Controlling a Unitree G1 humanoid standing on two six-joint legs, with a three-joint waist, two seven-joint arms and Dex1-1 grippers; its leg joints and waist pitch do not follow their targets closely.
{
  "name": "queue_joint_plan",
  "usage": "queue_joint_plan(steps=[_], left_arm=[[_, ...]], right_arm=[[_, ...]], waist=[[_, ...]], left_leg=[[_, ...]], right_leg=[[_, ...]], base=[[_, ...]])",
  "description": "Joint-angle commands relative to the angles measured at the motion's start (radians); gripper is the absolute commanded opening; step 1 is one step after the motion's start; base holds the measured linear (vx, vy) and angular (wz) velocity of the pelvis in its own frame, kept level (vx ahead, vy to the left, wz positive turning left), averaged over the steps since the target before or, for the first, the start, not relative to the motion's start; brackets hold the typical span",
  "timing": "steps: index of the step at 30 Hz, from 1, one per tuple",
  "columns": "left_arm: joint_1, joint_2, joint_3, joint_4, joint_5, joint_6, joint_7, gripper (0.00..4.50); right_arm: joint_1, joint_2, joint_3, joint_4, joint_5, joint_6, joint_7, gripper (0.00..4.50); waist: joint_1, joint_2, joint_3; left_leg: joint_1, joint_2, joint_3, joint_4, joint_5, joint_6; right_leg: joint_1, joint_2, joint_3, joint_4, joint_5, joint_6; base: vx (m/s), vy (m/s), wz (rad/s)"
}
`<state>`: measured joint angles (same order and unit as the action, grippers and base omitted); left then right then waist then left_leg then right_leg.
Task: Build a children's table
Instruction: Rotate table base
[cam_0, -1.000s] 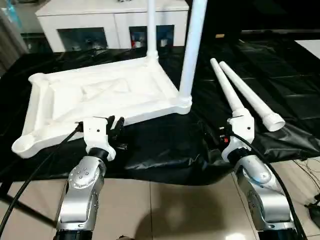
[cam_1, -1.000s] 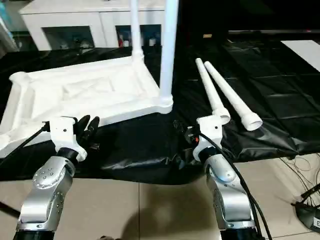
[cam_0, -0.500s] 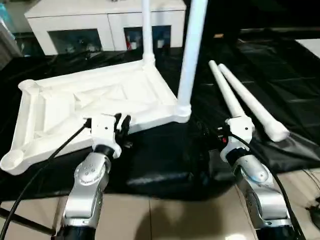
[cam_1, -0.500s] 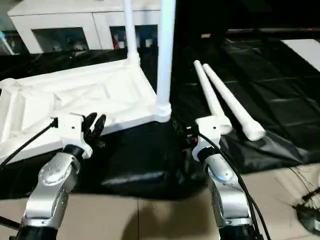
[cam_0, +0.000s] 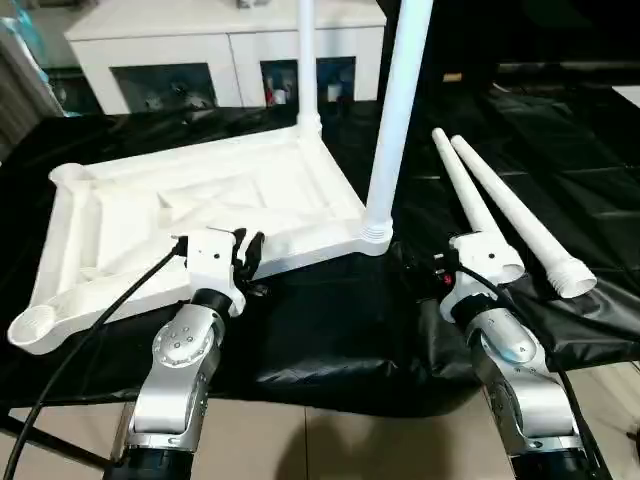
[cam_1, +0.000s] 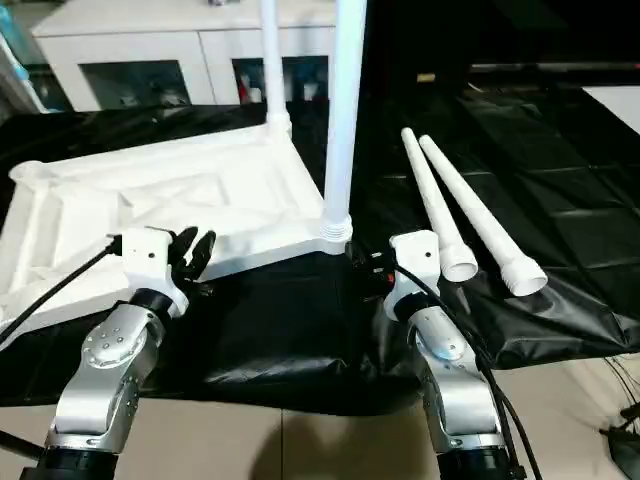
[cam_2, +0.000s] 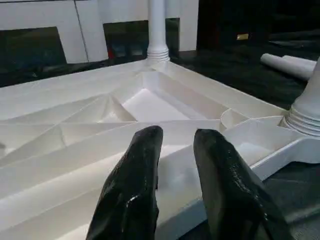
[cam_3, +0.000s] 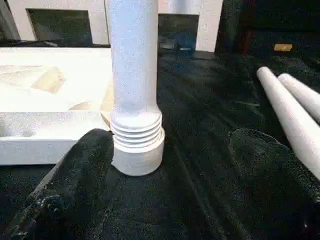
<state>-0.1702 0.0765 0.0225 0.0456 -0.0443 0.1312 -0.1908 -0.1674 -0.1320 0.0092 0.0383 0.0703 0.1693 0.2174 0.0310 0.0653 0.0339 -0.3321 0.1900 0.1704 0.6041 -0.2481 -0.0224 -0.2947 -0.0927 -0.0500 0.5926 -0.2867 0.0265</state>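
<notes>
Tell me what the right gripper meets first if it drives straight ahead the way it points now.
Most likely the ribbed base of the near upright leg, screwed into the table top's corner. It stands just ahead of the right gripper, slightly off-centre between open jaws; depth is unclear.

Ahead of me, across the upper left of the frame, stands a white cabinet (cam_0: 225, 45) with dark glass doors (cam_0: 160, 88) showing small items behind them. A black glossy sheet (cam_0: 330, 330) covers the counter, wrinkled along its near edge. Below it lies beige tiled floor (cam_0: 330, 450). A black cable (cam_0: 75, 345) crosses the lower left.
</notes>
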Motion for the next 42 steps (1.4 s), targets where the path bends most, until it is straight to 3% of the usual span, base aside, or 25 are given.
queue_joint_plan(steps=[1, 8, 9, 10, 11, 13, 14, 15, 16, 18, 19, 21, 23, 26, 27, 28, 29, 30, 31, 32, 34, 36, 38, 42], left_arm=[[-0.021, 0.004, 0.003, 0.006, -0.007, -0.002, 0.002, 1.39], [-0.017, -0.011, 0.020, 0.017, -0.034, 0.005, 0.007, 1.39], [-0.015, -0.014, 0.022, 0.018, -0.036, 0.004, 0.010, 1.39], [-0.014, -0.016, 0.024, 0.018, -0.038, 0.003, 0.013, 1.39], [-0.011, -0.021, 0.027, 0.016, -0.040, 0.003, 0.018, 1.39], [-0.001, -0.027, 0.030, 0.008, -0.044, 0.002, 0.026, 1.39], [0.010, -0.028, 0.028, -0.001, -0.044, 0.000, 0.029, 1.39], [0.016, -0.029, 0.028, -0.006, -0.044, 0.000, 0.031, 1.39], [0.016, -0.029, 0.028, -0.006, -0.044, 0.000, 0.031, 1.39], [0.024, -0.032, 0.030, -0.016, -0.044, 0.000, 0.039, 1.39], [0.027, -0.033, 0.030, -0.019, -0.044, 0.000, 0.041, 1.39], [0.036, -0.031, 0.030, -0.028, -0.041, -0.003, 0.041, 1.39], [0.040, -0.027, 0.025, -0.033, -0.037, -0.005, 0.042, 1.39], [0.041, -0.024, 0.021, -0.035, -0.034, -0.004, 0.042, 1.39], [0.041, -0.021, 0.016, -0.040, -0.035, 0.001, 0.036, 1.39], [0.041, -0.021, 0.015, -0.041, -0.036, 0.002, 0.035, 1.39], [0.041, -0.018, 0.012, -0.044, -0.038, 0.006, 0.029, 1.39], [0.040, -0.016, 0.011, -0.044, -0.038, 0.007, 0.027, 1.39], [0.040, -0.016, 0.011, -0.044, -0.039, 0.008, 0.026, 1.39], [0.038, -0.014, 0.011, -0.042, -0.040, 0.009, 0.024, 1.39], [0.034, -0.012, 0.009, -0.040, -0.041, 0.011, 0.020, 1.39], [0.028, -0.009, 0.007, -0.035, -0.043, 0.013, 0.015, 1.39], [0.026, -0.009, 0.004, -0.033, -0.045, 0.014, 0.012, 1.39], [0.020, -0.007, 0.007, -0.028, -0.049, 0.018, 0.009, 1.39]], right_arm=[[-0.020, -0.002, 0.004, 0.005, 0.001, -0.006, 0.001, 4.04], [-0.029, -0.012, 0.003, 0.008, -0.002, -0.005, 0.011, 4.04], [-0.031, -0.014, 0.002, 0.011, -0.002, -0.005, 0.014, 4.04], [-0.032, -0.016, 0.001, 0.013, -0.002, -0.006, 0.016, 4.04], [-0.034, -0.019, 0.001, 0.016, -0.001, -0.006, 0.021, 4.04], [-0.037, -0.026, 0.002, 0.021, 0.000, -0.005, 0.032, 4.04], [-0.041, -0.030, 0.004, 0.025, 0.001, -0.004, 0.040, 4.04], [-0.044, -0.031, 0.006, 0.027, 0.001, -0.003, 0.043, 4.04], [-0.044, -0.031, 0.006, 0.027, 0.001, -0.003, 0.043, 4.04], [-0.052, -0.033, 0.010, 0.036, 0.003, -0.002, 0.050, 4.04], [-0.055, -0.033, 0.011, 0.039, 0.003, -0.002, 0.053, 4.04], [-0.053, -0.030, 0.018, 0.043, 0.002, -0.003, 0.057, 4.04], [-0.049, -0.026, 0.022, 0.048, 0.001, -0.007, 0.060, 4.04], [-0.046, -0.023, 0.023, 0.052, 0.001, -0.009, 0.060, 4.04], [-0.041, -0.018, 0.022, 0.052, 0.002, -0.009, 0.058, 4.04], [-0.040, -0.018, 0.022, 0.052, 0.002, -0.009, 0.058, 4.04], [-0.037, -0.016, 0.021, 0.051, 0.002, -0.010, 0.056, 4.04], [-0.036, -0.016, 0.021, 0.051, 0.002, -0.011, 0.054, 4.04], [-0.035, -0.015, 0.020, 0.051, 0.003, -0.012, 0.053, 4.04], [-0.033, -0.015, 0.018, 0.049, 0.004, -0.013, 0.048, 4.04], [-0.029, -0.014, 0.015, 0.047, 0.005, -0.014, 0.044, 4.04], [-0.023, -0.012, 0.011, 0.044, 0.003, -0.015, 0.039, 4.04], [-0.017, -0.013, 0.010, 0.042, 0.001, -0.017, 0.037, 4.04], [-0.013, -0.019, 0.013, 0.039, -0.008, -0.024, 0.035, 4.04]], waist=[[-0.005, -0.008, -0.065], [-0.007, -0.010, -0.071], [-0.007, -0.028, -0.071], [-0.004, -0.019, -0.072], [-0.005, -0.018, -0.073], [-0.004, -0.039, -0.073], [-0.001, -0.035, -0.072], [-0.004, -0.048, -0.073], [-0.003, -0.040, -0.073], [-0.007, -0.054, -0.071], [-0.007, -0.051, -0.071], [-0.005, -0.060, -0.069], [-0.006, -0.058, -0.067], [-0.005, -0.062, -0.069], [-0.002, -0.053, -0.068], [-0.002, -0.058, -0.069], [-0.001, -0.045, -0.069], [-0.004, -0.053, -0.070], [-0.004, -0.052, -0.069], [-0.004, -0.039, -0.067], [-0.006, -0.045, -0.064], [-0.007, -0.037, -0.067], [-0.007, -0.039, -0.071], [-0.005, -0.037, -0.076]], left_leg=[[0.007, -0.001, 0.001, -0.057, -0.008, 0.183], [0.006, -0.008, -0.003, -0.055, 0.011, 0.188], [-0.001, -0.010, -0.002, -0.052, 0.016, 0.197], [-0.001, -0.012, -0.001, -0.052, 0.023, 0.202], [0.000, -0.011, -0.002, -0.052, 0.027, 0.204], [0.000, -0.009, -0.003, -0.052, 0.034, 0.217], [0.001, -0.008, -0.003, -0.053, 0.034, 0.222], [0.001, -0.007, -0.004, -0.053, 0.035, 0.225], [0.009, -0.003, -0.006, -0.056, 0.040, 0.228], [0.019, 0.004, -0.009, -0.058, 0.037, 0.241], [0.019, 0.005, -0.009, -0.058, 0.035, 0.243], [0.018, 0.005, -0.005, -0.058, 0.023, 0.236], [0.025, 0.009, -0.007, -0.063, 0.013, 0.228], [0.023, 0.005, -0.008, -0.061, 0.022, 0.223], [0.024, 0.004, -0.008, -0.063, 0.016, 0.216], [0.022, 0.004, -0.009, -0.063, 0.016, 0.211], [0.022, 0.003, -0.010, -0.064, 0.019, 0.207], [0.025, 0.004, -0.013, -0.065, 0.017, 0.204], [0.024, 0.003, -0.013, -0.064, 0.017, 0.205], [0.026, 0.000, -0.013, -0.066, 0.006, 0.197], [0.028, 0.002, -0.012, -0.070, -0.028, 0.178], [0.030, 0.000, -0.012, -0.071, -0.035, 0.159], [0.028, -0.005, -0.014, -0.067, -0.010, 0.166], [0.022, -0.015, -0.019, -0.058, 0.045, 0.209]], right_leg=[[0.059, 0.000, 0.008, -0.054, 0.005, -0.241], [0.068, 0.005, 0.008, -0.052, 0.039, -0.215], [0.074, 0.007, 0.011, -0.052, 0.047, -0.211], [0.073, 0.005, 0.011, -0.053, 0.045, -0.206], [0.072, 0.006, 0.010, -0.053, 0.046, -0.203], [0.073, 0.007, 0.009, -0.052, 0.050, -0.198], [0.070, 0.006, 0.008, -0.052, 0.037, -0.191], [0.070, 0.008, 0.008, -0.053, 0.038, -0.188], [0.065, 0.007, 0.004, -0.051, 0.033, -0.186], [0.058, 0.006, 0.000, -0.049, 0.029, -0.195], [0.058, 0.004, -0.001, -0.047, 0.026, -0.199], [0.060, 0.000, 0.000, -0.054, 0.004, -0.211], [0.058, -0.002, -0.006, -0.056, -0.015, -0.218], [0.066, -0.001, -0.006, -0.059, -0.005, -0.210], [0.066, -0.002, -0.006, -0.060, -0.010, -0.210], [0.070, -0.001, -0.006, -0.061, -0.007, -0.209], [0.070, -0.001, -0.007, -0.060, -0.007, -0.208], [0.072, 0.003, -0.009, -0.060, -0.002, -0.204], [0.073, 0.002, -0.009, -0.061, -0.002, -0.202], [0.073, 0.002, -0.010, -0.064, -0.014, -0.200], [0.077, 0.001, -0.009, -0.068, -0.039, -0.208], [0.082, 0.003, -0.008, -0.070, -0.034, -0.209], [0.087, 0.007, -0.007, -0.066, 0.010, -0.203], [0.095, 0.013, -0.007, -0.061, 0.068, -0.180]], base=[[0.000, 0.000, 0.00], [0.000, 0.000, 0.00], [0.000, 0.000, 0.00], [0.000, 0.000, 0.00], [0.000, 0.000, 0.00], [0.000, 0.000, 0.00], [0.000, 0.000, 0.00], [0.000, 0.000, 0.00], [0.000, 0.000, 0.00], [0.000, 0.000, 0.00], [0.000, 0.000, 0.00], [0.000, 0.000, 0.00], [0.000, 0.000, 0.00], [0.000, 0.000, 0.00], [0.000, 0.000, 0.00], [0.000, 0.000, 0.00], [0.000, 0.000, 0.00], [0.000, 0.000, 0.00], [0.000, 0.000, 0.00], [0.000, 0.000, 0.00], [0.000, 0.000, 0.00], [0.000, 0.000, 0.00], [0.000, 0.000, 0.00], [0.000, 0.000, 0.00]])
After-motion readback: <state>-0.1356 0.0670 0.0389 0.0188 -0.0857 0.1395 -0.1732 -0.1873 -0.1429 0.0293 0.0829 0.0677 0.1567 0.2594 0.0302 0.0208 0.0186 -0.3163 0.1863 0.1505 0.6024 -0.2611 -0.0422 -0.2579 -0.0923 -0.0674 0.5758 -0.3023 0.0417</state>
